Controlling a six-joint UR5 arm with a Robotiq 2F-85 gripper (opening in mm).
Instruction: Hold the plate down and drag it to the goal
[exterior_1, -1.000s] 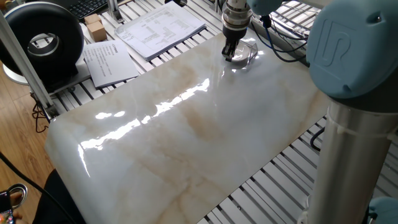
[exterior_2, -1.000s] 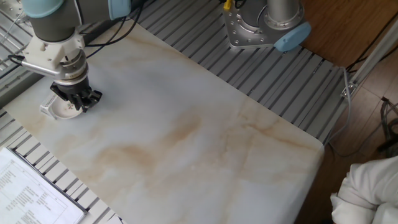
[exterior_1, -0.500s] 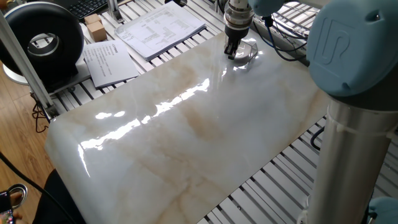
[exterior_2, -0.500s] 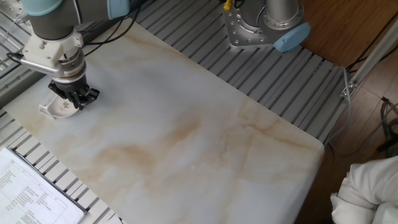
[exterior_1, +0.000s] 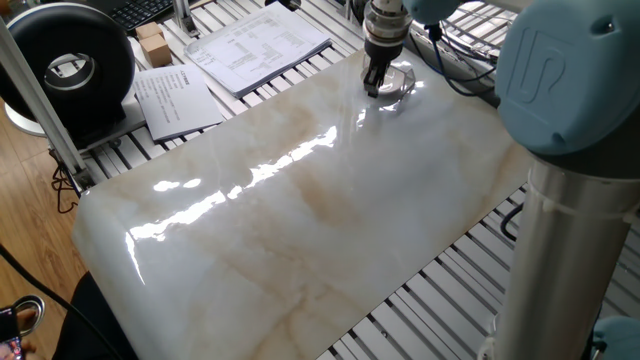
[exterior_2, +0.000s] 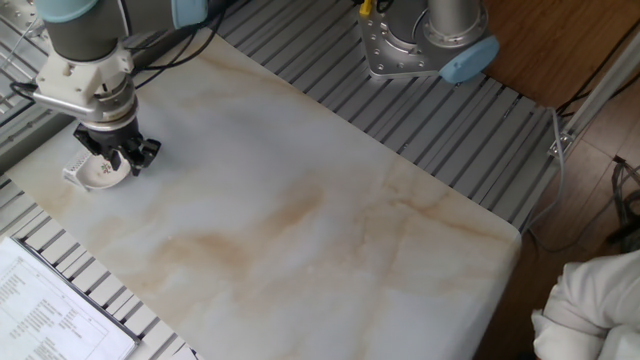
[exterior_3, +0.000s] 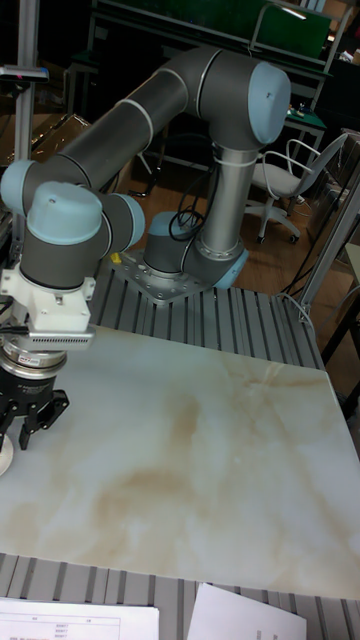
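Claw (exterior_2: 118, 158) of the single arm points straight down at a far corner of the marbled tabletop (exterior_2: 300, 220), its dark fingers set close together with only a narrow gap between them. Fingertips meet the plate (exterior_2: 98, 172); whether they press on its surface or hover just above it cannot be told. In the other fixed view the plate lies at the left corner of the tabletop, white and round, partly hidden beneath the claw. Goal (exterior_1: 403, 84), a white rack with small holes in its side, sits around or against the plate in the one fixed view; the exact fit between the two cannot be made out. In the tall fixed view the claw (exterior_3: 30, 418) stands at the left edge of the slab, with only a sliver of the plate (exterior_3: 4, 452) showing at the picture's border. Printed paper sheets (exterior_1: 260, 45) lie on the slatted bench beyond the tabletop, well apart from the plate. A black round device (exterior_1: 68, 65) stands at the far left.
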